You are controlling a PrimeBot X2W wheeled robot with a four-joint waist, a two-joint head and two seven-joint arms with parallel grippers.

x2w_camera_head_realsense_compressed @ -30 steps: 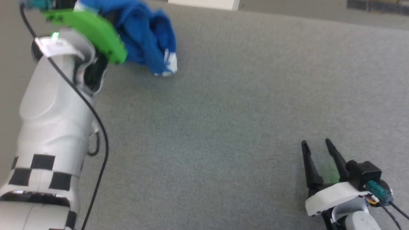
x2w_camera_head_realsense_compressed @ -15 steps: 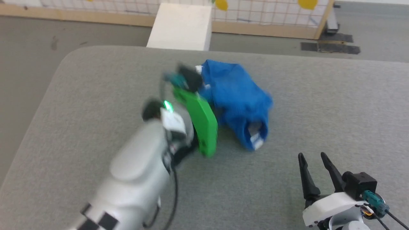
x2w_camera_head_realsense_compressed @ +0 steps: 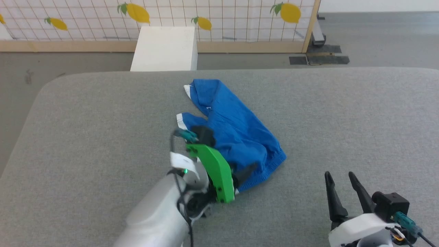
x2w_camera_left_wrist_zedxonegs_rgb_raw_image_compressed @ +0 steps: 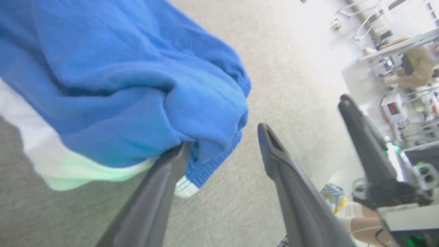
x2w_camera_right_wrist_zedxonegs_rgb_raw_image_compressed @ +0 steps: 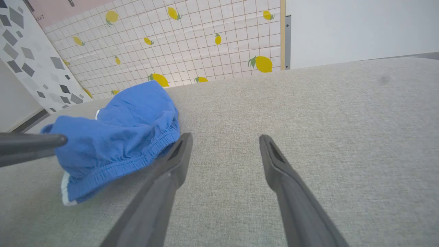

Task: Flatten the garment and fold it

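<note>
Garment [x2w_camera_head_realsense_compressed: 233, 133]: blue shorts, crumpled, lying mid-worktop [x2w_camera_head_realsense_compressed: 103, 120], elastic waistband end nearest the robot, white-banded legs farther off.
Left gripper [x2w_camera_left_wrist_zedxonegs_rgb_raw_image_compressed: 224, 137]: fingers spread, gripping nothing; one finger against the near hem, possibly tucked under it (view blurred).
Right gripper [x2w_camera_head_realsense_compressed: 339, 175]: fingers apart, empty, well clear to the right.
Step judged: flattening. Best done by pinching opposite waistband corners and drawing them outward, low across the worktop.

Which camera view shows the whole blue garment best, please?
The head view: the garment shows almost whole. The left wrist view crops it to a close bunch; the right wrist view catches its elastic end.
</note>
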